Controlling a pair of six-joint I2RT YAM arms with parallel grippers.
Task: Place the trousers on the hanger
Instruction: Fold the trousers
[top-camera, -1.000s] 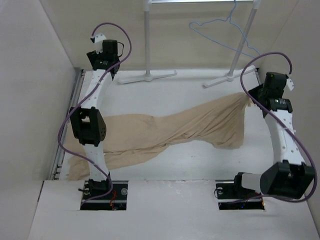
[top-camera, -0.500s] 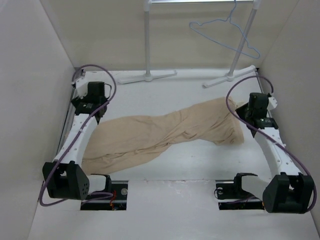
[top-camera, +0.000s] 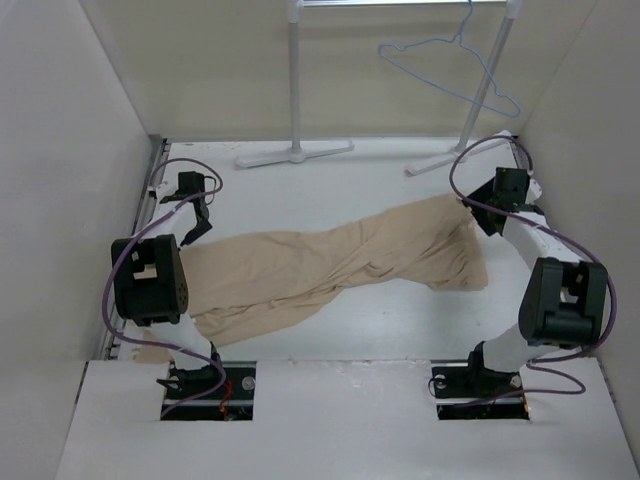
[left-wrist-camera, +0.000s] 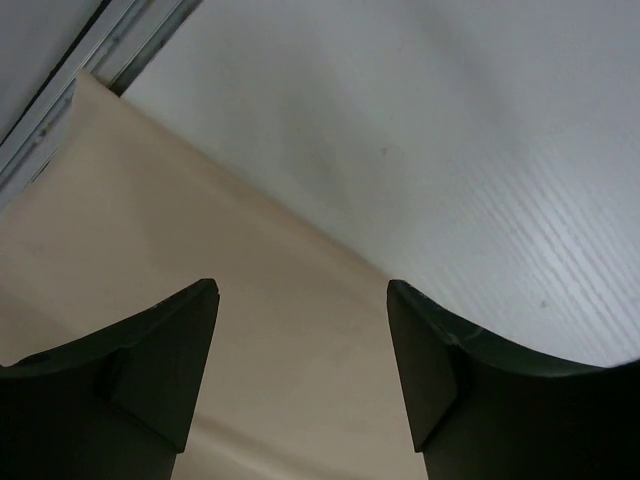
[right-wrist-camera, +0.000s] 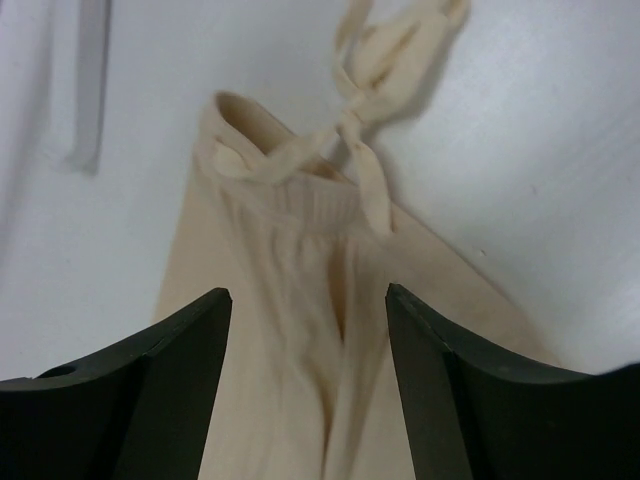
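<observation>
Hovering with jaws apart over the trousers (top-camera: 340, 260) lying flat on the table (top-camera: 330, 185), the left gripper (left-wrist-camera: 300, 295) faces the leg end and the right gripper (right-wrist-camera: 308, 295) the drawstring waistband. Pinching the fabric looks next, since the hanger (top-camera: 452, 84) hangs on the rack (top-camera: 294, 90), well apart.

Take the white rack (top-camera: 294, 80) at the back as your landmark: two uprights, each on a flat foot, joined by a bar at the top edge of the overhead view. Behind the rack you see a plain cream back wall (top-camera: 200, 70), and side walls (top-camera: 60, 150) of the same colour close in left and right of it. In front of the rack lies the white table (top-camera: 350, 315), with a metal rail (top-camera: 148, 200) along its left edge. The light is soft and even.
</observation>
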